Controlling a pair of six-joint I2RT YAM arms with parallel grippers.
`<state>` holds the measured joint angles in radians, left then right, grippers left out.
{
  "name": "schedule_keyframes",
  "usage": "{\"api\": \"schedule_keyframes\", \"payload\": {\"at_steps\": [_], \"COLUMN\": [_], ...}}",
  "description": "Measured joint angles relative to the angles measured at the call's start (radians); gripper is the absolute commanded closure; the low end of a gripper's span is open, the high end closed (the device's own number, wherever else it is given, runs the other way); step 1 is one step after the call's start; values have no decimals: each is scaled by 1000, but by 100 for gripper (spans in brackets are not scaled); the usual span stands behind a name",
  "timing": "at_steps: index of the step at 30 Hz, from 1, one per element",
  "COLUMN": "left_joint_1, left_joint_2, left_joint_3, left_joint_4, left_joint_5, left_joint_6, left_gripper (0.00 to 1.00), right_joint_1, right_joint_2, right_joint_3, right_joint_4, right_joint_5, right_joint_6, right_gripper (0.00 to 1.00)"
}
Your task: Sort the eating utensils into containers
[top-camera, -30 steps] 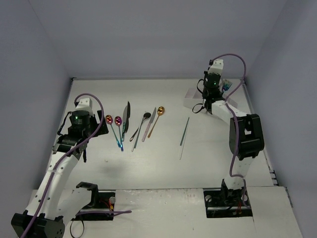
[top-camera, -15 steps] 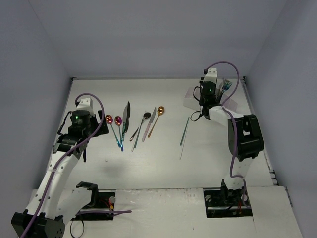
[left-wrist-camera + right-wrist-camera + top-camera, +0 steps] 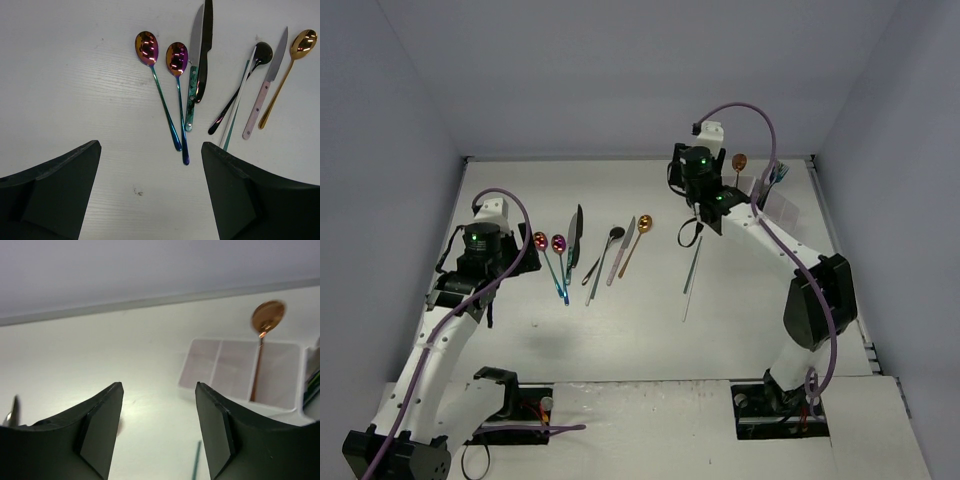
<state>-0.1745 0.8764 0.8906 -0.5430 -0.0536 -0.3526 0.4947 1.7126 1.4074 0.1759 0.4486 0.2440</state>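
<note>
From above, eating utensils lie in a row at the table's 9 o'clock. The containers sit at 2 o'clock, with a copper spoon standing in them.

Left wrist: the left gripper has its fingers spread and empty, with rainbow spoons at 12.

Right wrist: the right gripper has its fingers apart and empty, with the containers at 2 o'clock.

Soft, even light comes from overhead, leaving the white worktop bright and the shadows faint. The rainbow spoons catch small glints in their bowls. Through the right wrist camera the copper spoon looks smeared, and a pale glare sits on the worktop.
</note>
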Motion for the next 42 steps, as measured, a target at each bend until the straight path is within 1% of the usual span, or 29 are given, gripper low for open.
{"api": "schedule_keyframes", "payload": {"at_steps": [2,4,7,11,17,28,32,35,38,42], "left_joint_1": [0,0,0,0,0,0,0,0,0,0], "left_joint_2": [0,0,0,0,0,0,0,0,0,0], "left_joint_3": [0,0,0,0,0,0,0,0,0,0], "left_joint_4": [0,0,0,0,0,0,0,0,0,0], "left_joint_5": [2,2,3,4,5,5,5,4,5,5], "left_joint_6": [0,0,0,0,0,0,0,0,0,0], "left_gripper": [21,21,21,21,21,21,21,21,21,21], "right_joint_1": [36,64,94,124,156,188,193,195,195,195], "right_joint_2": [8,29,111,251,387,474,494,495,495,488], "right_joint_3": [11,14,31,55,97,162,168,168,163,137], "right_joint_4": [-66,-121,-174,-221,-256,-262,-256,-254,-252,-233], "right_joint_5": [-2,-3,-11,-27,-41,-45,-39,-34,-26,0], "right_joint_6": [72,131,215,293,364,420,426,427,424,410], "right_gripper": [36,34,34,37,42,47,53,60,68,81]}}
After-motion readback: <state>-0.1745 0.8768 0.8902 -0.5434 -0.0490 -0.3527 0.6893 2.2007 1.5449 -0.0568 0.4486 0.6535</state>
